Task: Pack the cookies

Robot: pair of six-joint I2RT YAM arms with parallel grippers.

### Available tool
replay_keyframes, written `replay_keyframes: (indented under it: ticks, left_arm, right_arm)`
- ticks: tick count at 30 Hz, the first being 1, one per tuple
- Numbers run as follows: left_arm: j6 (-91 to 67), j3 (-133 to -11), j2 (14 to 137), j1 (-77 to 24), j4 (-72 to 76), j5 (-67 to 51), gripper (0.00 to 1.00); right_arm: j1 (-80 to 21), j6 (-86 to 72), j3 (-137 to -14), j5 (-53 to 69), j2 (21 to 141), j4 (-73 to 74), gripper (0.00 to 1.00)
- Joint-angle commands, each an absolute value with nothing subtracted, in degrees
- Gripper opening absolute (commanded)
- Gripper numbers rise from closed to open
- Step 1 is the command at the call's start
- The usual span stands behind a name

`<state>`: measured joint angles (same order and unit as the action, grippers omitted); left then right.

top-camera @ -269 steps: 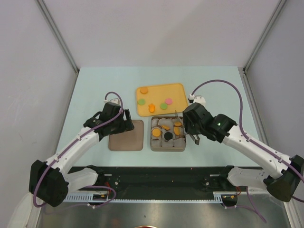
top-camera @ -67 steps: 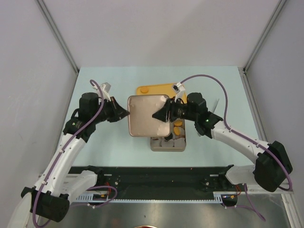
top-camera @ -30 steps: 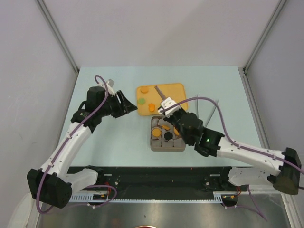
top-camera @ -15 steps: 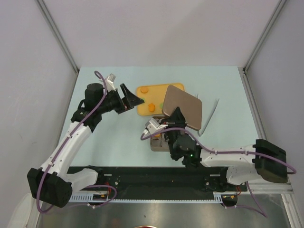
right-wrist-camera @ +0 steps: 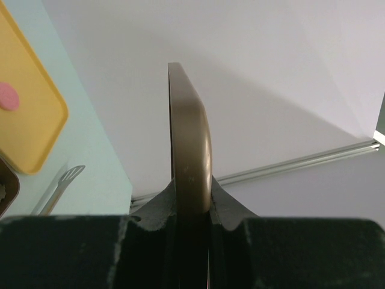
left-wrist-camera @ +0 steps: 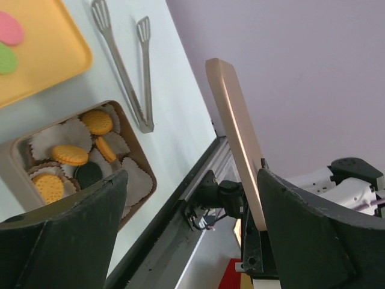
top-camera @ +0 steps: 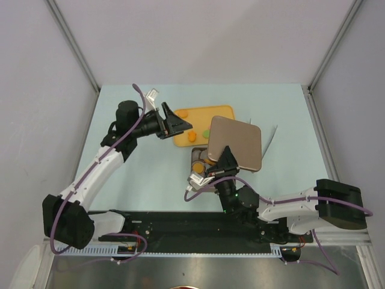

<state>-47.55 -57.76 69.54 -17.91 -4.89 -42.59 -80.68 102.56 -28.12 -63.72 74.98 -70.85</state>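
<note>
L end effector (top-camera: 178, 122) spread wide, empty | R end effector (right-wrist-camera: 191, 205) clamps lid (top-camera: 237, 141)

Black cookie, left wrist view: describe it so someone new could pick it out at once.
On the pale table, find the open brown box between the yellow tray and the table's near edge, beside the metal tongs. Among its white paper cups lies the black cookie, a dark round disc; the other cookies in the box are all orange.

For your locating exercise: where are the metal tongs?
Top view, right side: silver metal tongs lie on the table beside the yellow tray and brown tin.
</note>
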Motion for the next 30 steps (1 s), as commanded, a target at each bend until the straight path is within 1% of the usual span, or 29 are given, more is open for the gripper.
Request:
replay_keyframes:
  ticks: [1, 6, 12, 14, 17, 18, 20, 21, 22, 23, 28, 30]
  left_arm:
    - [-50.2, -58.4, 70.7, -20.3, 3.5, -46.8, 0.92]
    - [-51.8, -59.0, 73.1, -23.7, 7.5, -46.4, 0.91]
    - [-52.4, -59.0, 74.8, -25.3, 11.1, -46.8, 0.9]
    - [-51.4, -60.3, 76.0, -26.5, 10.4, -46.8, 0.89]
    - [-50.3, -60.6, 77.5, -27.9, 9.1, -46.1, 0.84]
    - [-50.3, -60.4, 77.8, -28.1, 9.2, -46.0, 0.77]
    - [-50.3, -59.9, 78.6, -28.4, 9.7, -45.9, 0.69]
    - [-50.2, -59.8, 78.9, -28.6, 9.6, -46.0, 0.63]
    - [-49.9, -59.8, 79.2, -28.7, 9.5, -45.9, 0.61]
    - [-49.8, -59.7, 79.4, -28.7, 9.4, -46.0, 0.56]
    - [-49.7, -58.5, 79.2, -29.0, 10.4, -46.2, 0.45]
    - [-49.7, -58.4, 79.2, -29.3, 10.9, -46.8, 0.36]
  right_arm:
    - [-81.2, 104.9, -28.3, -61.3, 74.0, -78.2, 0.0]
    - [-81.3, 104.6, -29.0, -60.1, 76.5, -79.8, 0.0]
    - [-81.6, 104.9, -29.8, -59.9, 78.0, -81.1, 0.0]
    - [-81.7, 105.0, -30.1, -59.9, 78.7, -81.6, 0.0]
    - [-81.8, 105.5, -30.8, -59.6, 79.6, -82.9, 0.0]
    - [-81.9, 105.7, -30.8, -59.5, 79.7, -83.2, 0.0]
    - [-82.2, 106.3, -31.1, -59.4, 80.1, -83.8, 0.0]
    - [-82.4, 106.3, -31.0, -59.4, 80.2, -83.8, 0.0]
    - [-82.4, 106.3, -31.1, -59.4, 80.2, -83.8, 0.0]
    - [-82.6, 106.2, -31.1, -59.4, 80.2, -84.1, 0.0]
    - [-82.6, 106.0, -31.1, -59.4, 80.0, -84.1, 0.0]
    - [-82.6, 105.8, -31.0, -59.5, 79.7, -83.8, 0.0]
